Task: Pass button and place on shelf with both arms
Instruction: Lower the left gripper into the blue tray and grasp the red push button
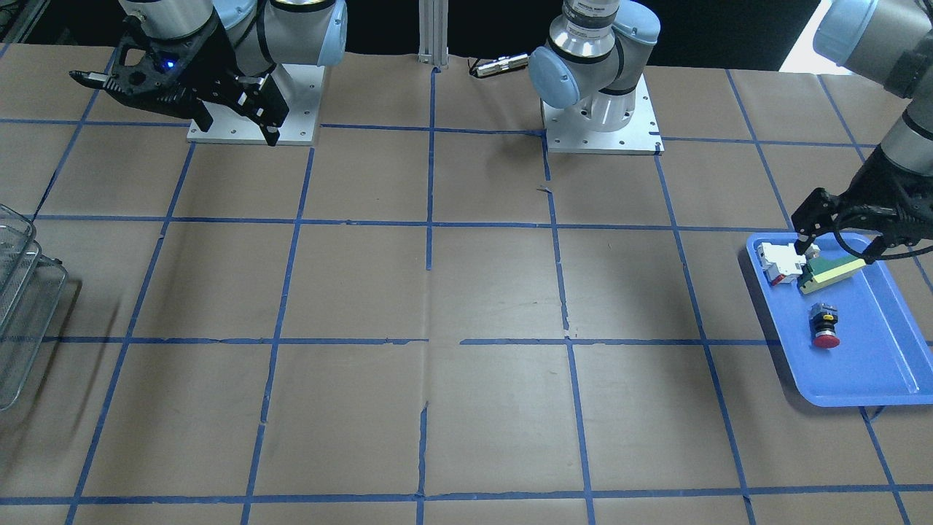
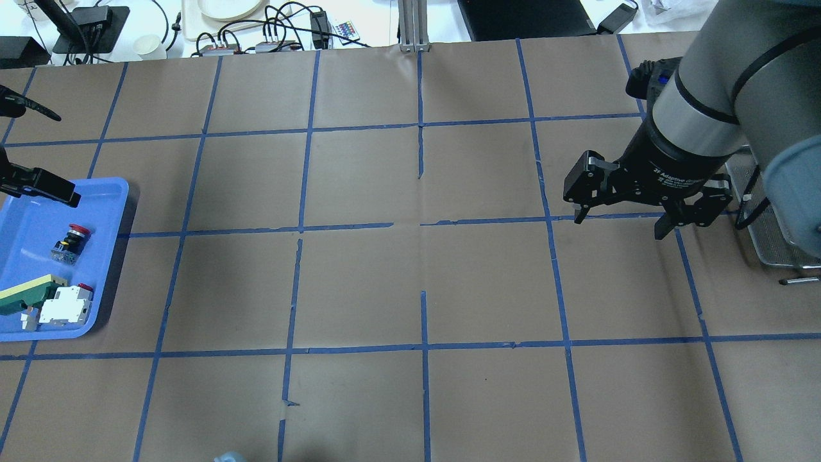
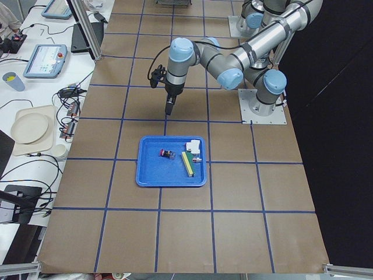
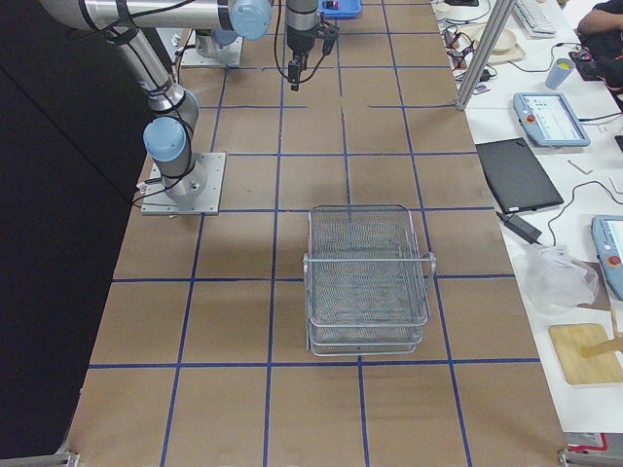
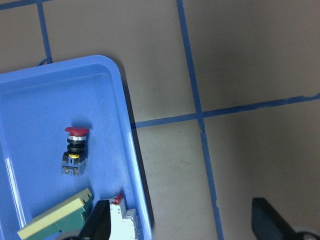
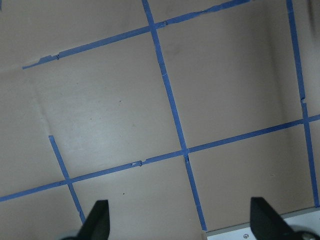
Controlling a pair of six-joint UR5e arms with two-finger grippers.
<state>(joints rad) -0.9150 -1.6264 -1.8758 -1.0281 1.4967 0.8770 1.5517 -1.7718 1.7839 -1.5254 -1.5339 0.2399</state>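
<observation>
The button (image 1: 825,326), red cap on a black body, lies on its side in the blue tray (image 1: 882,372). It also shows in the overhead view (image 2: 69,242) and the left wrist view (image 5: 75,150). My left gripper (image 1: 837,251) is open and empty, raised over the tray's edge and not touching the button; its fingers (image 5: 100,225) are spread wide. My right gripper (image 2: 619,226) is open and empty, held high near the shelf (image 4: 368,282). The shelf, a wire mesh rack, also shows at the table's end (image 1: 18,306).
A white-and-red block (image 1: 778,262) and a green-and-yellow wedge (image 1: 831,273) lie in the tray beside the button. Both arm bases (image 1: 601,117) stand at the robot's side of the table. Brown paper with blue tape lines (image 2: 420,224) covers the table.
</observation>
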